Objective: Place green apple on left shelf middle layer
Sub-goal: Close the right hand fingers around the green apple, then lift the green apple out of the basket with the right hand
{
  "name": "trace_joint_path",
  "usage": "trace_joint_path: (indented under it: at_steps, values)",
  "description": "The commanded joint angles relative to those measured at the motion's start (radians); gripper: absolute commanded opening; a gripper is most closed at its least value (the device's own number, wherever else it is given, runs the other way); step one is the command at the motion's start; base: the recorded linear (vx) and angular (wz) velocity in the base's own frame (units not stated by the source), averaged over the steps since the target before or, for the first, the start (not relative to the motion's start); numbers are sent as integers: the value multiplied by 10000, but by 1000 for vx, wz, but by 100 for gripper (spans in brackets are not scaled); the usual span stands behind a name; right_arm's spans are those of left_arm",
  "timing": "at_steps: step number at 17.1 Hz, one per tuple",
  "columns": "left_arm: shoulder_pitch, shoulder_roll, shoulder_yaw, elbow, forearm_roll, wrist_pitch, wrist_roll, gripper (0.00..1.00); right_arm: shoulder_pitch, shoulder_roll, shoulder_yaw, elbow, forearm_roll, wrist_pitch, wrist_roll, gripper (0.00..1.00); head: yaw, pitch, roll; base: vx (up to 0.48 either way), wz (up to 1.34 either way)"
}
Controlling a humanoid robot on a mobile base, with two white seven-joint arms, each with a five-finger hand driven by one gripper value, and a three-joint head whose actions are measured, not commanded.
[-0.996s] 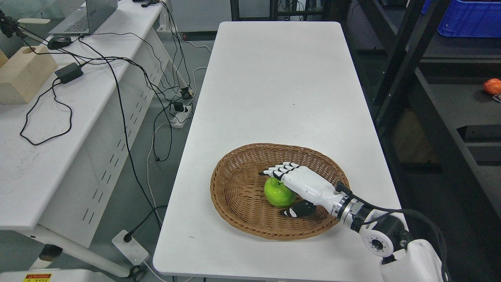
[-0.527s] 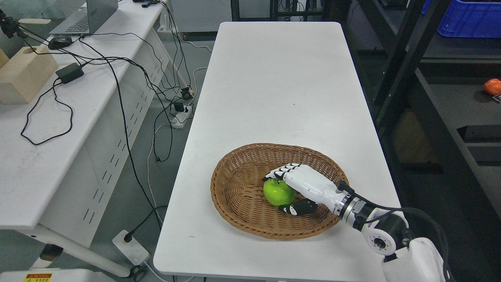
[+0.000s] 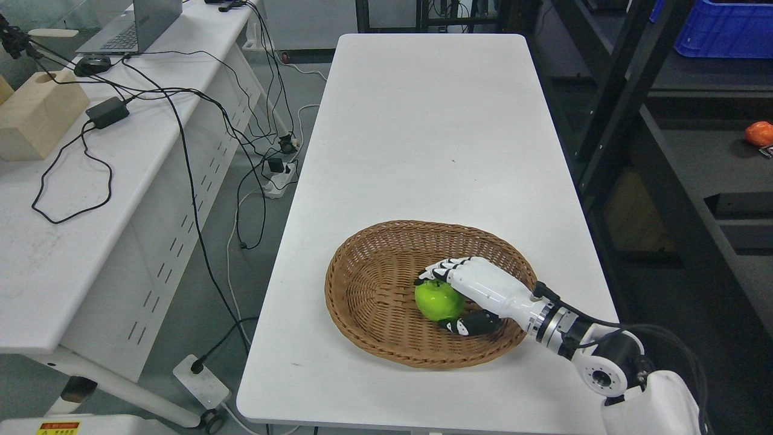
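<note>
A green apple [image 3: 437, 299] lies inside the oval wicker basket [image 3: 362, 284] near the front of the white table [image 3: 423, 121]. My right hand [image 3: 450, 299] reaches in from the lower right. Its fingers [image 3: 439, 270] curl over the top and far side of the apple, and the thumb [image 3: 468, 325] presses at its near underside, so the hand is shut on the apple. The apple still rests on the basket floor. My left arm does not show.
A dark metal shelf rack [image 3: 610, 90] stands along the table's right side, with an orange object [image 3: 758, 133] on one level and a blue bin [image 3: 724, 27] higher up. To the left, a second white desk [image 3: 90, 211] carries cables, a laptop [image 3: 136, 27] and a wooden block [image 3: 36, 115].
The fingers went from stretched above the apple to curled around it. The hand and the apple have shifted slightly right within the basket.
</note>
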Motion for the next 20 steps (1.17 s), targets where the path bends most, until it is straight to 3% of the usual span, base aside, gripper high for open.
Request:
trace_joint_path:
  at_steps: [1,6,10,13,17,20]
  values:
    - [0,175,0,-1,0,7,7,100,245,-257,-1680,-567,-1215,13,14,1,0,0,0,0,0]
    - [0,175,0,-1,0,-9,-9,100,690,-227,-3212,-1305,-2414,241,-321,1,0,0,0,-11,0]
    - [0,175,0,-1,0,7,-9,100,1149,-273,-3845,-1397,-2461,1759,-2573,0,0,0,0,-17,0]
    - [0,175,0,-1,0,7,-9,100,1579,-197,-3906,-1550,-2477,2007,-2992,0,0,0,0,-3,0]
    - [0,175,0,14,0,7,-9,100,2284,721,-4518,-1704,-2477,2604,-4369,0,0,0,0,-3,0]
    - [0,175,0,-1,0,7,-9,100,2638,1577,-5163,-1719,-2477,2575,-4449,0,0,0,0,-47,-10]
